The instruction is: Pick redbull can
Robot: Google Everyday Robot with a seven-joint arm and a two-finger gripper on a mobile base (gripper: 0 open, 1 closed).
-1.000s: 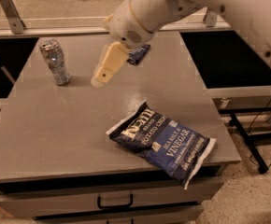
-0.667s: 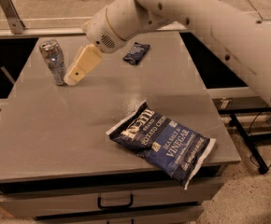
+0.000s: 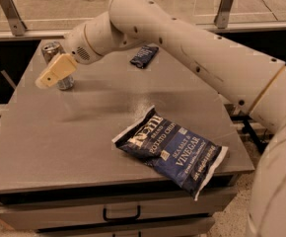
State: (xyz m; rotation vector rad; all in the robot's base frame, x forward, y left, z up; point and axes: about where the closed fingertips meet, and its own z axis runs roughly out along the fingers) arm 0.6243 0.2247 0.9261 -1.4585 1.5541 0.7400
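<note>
The redbull can point(image 3: 52, 50), a slim silvery can with a shiny top rim, stands upright near the far left corner of the grey table point(image 3: 79, 132). My gripper point(image 3: 45, 79), cream-coloured at the end of the white arm, is in front of the can's middle and covers it in this view. Only the can's top and its base point(image 3: 66, 85) show. I cannot tell whether the gripper touches the can.
A large dark blue chip bag point(image 3: 175, 151) lies near the table's front right edge. A small dark blue snack packet point(image 3: 144, 56) lies at the back centre. The arm spans the table's right side. A drawer with a handle point(image 3: 122, 214) is below the tabletop.
The gripper has swung left across the table from near the small packet to the can, which it now overlaps. The can, bag and packet have not moved.
</note>
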